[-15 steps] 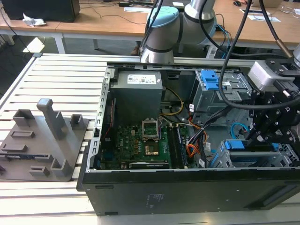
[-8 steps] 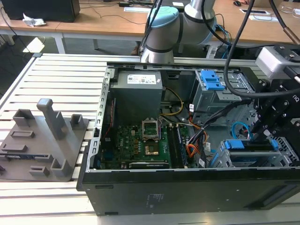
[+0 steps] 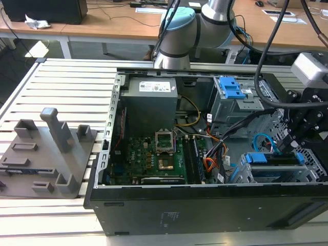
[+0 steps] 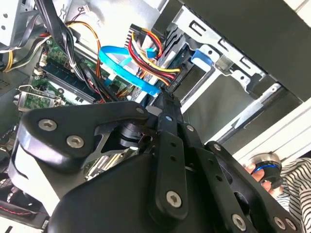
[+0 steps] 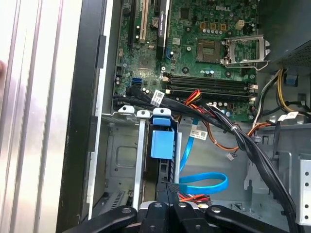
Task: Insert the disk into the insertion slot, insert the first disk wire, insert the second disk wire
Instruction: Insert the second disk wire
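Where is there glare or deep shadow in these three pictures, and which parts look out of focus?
In the exterior view, the slatted table is evenly lit, and the case's front panel lies dark. In the second wrist view, the gripper looms large and soft, and bright light washes out the case wall. In the first wrist view, glare whitens the table slats.

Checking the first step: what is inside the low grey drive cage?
The disk in its blue carrier sits in the drive cage. The gripper covers its rear end, where the light-blue cable loops, so the plugs are hidden.
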{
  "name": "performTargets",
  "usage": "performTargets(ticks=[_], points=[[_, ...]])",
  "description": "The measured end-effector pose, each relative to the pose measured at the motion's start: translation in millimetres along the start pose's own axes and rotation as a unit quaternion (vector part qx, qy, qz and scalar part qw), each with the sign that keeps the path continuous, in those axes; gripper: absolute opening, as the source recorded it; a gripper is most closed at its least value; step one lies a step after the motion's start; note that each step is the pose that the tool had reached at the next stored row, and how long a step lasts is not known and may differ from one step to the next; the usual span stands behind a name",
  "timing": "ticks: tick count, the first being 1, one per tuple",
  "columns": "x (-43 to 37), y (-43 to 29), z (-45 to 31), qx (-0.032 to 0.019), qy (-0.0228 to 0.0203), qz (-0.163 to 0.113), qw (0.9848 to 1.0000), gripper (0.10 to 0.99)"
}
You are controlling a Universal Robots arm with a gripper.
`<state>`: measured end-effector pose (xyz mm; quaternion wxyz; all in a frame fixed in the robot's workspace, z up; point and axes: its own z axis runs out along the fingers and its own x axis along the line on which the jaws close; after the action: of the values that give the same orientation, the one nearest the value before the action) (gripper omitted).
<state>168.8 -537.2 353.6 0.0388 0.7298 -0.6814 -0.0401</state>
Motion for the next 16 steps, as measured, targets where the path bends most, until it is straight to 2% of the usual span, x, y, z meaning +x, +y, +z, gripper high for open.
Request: performTargets(ticks=[3,9,13,15,16], points=[[0.0,-2.1,5.8,-0.0051,-0.0003,0.000,1.0000,0.106],[0.0,-5.8,9.6,-0.0091,-0.0006,0.000,1.0000,0.106],[0.0,-6.1,12.4,-0.0097,-0.0003,0.000,1.0000,0.106],[-0.1,-6.1,12.2,-0.0097,-0.0007,0.000,1.0000,0.106],[-0.1,-5.3,5.2,-0.0097,-0.0008,0.000,1.0000,0.106]])
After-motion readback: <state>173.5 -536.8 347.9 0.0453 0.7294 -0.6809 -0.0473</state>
